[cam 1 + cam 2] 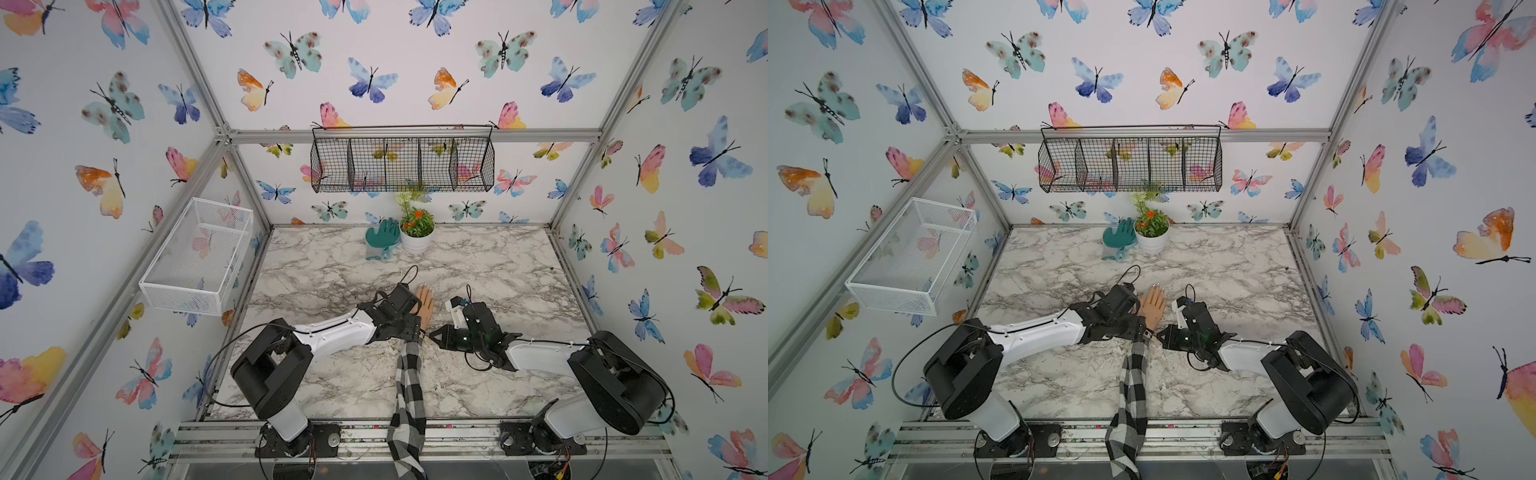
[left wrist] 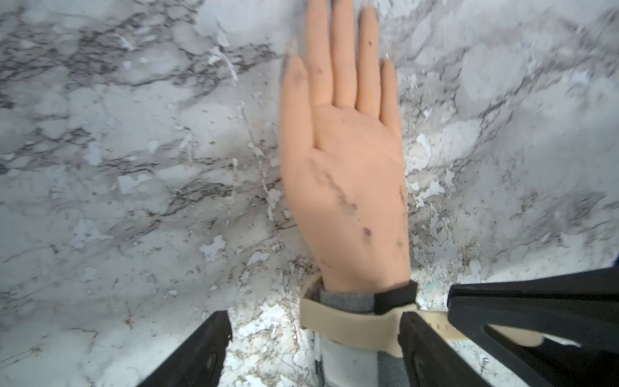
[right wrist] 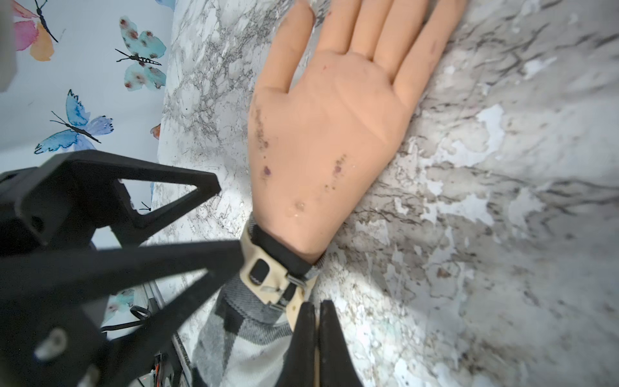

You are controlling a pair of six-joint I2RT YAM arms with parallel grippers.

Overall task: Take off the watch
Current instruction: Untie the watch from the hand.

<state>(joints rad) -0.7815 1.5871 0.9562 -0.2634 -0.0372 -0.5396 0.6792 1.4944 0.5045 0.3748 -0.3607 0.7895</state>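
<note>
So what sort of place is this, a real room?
Probably a staged robot test cell: an aluminium frame with butterfly-print walls boxes in a marble-look tabletop, and a mannequin hand lies between the left arm and right arm.

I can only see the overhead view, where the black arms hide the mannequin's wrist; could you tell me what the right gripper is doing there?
Observer: In the right wrist view, the right gripper is shut on the free end of the thin beige-strapped watch, just past its small metal buckle.
Operator: Thank you. And the left gripper?
Observer: The left gripper is open, its black fingers either side of the wrist of the peach plastic mannequin hand, one finger against the strap.
Operator: Can you see the watch's face?
Observer: No. Only strap and buckle show, on the wrist's upper side, over the black-and-white checked sleeve.
</note>
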